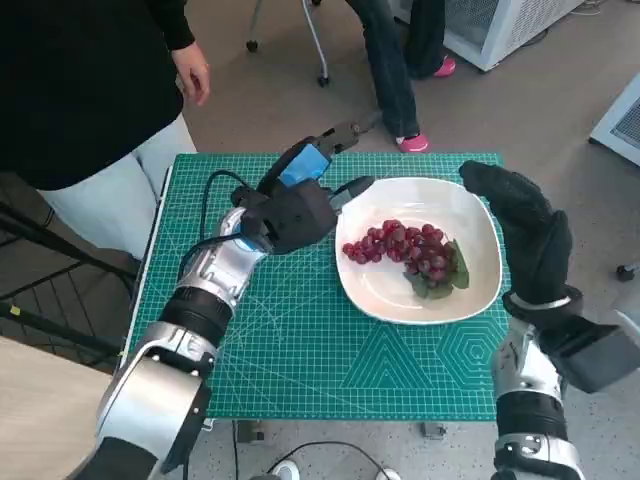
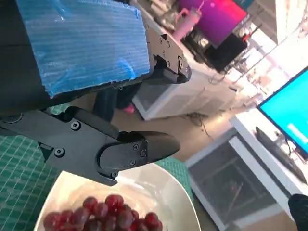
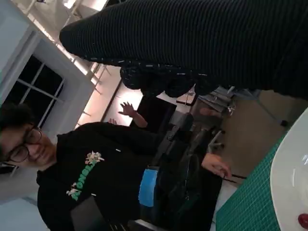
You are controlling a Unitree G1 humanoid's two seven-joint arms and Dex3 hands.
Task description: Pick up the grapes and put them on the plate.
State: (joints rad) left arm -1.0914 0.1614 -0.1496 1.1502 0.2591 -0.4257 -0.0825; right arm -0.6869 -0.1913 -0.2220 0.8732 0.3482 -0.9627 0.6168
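A person (image 1: 90, 90) in a black top stands at the surface's far left corner. The left robot hand (image 1: 300, 200) hovers above the green mat (image 1: 290, 340), just beside the left rim of the white plate (image 1: 400, 300); its fingers (image 2: 139, 149) are apart and hold nothing. The grapes (image 1: 405, 248) lie on the plate, toward the surface's right edge. The right robot hand (image 1: 525, 225) is raised over the plate's right rim, its fingers extended, holding nothing
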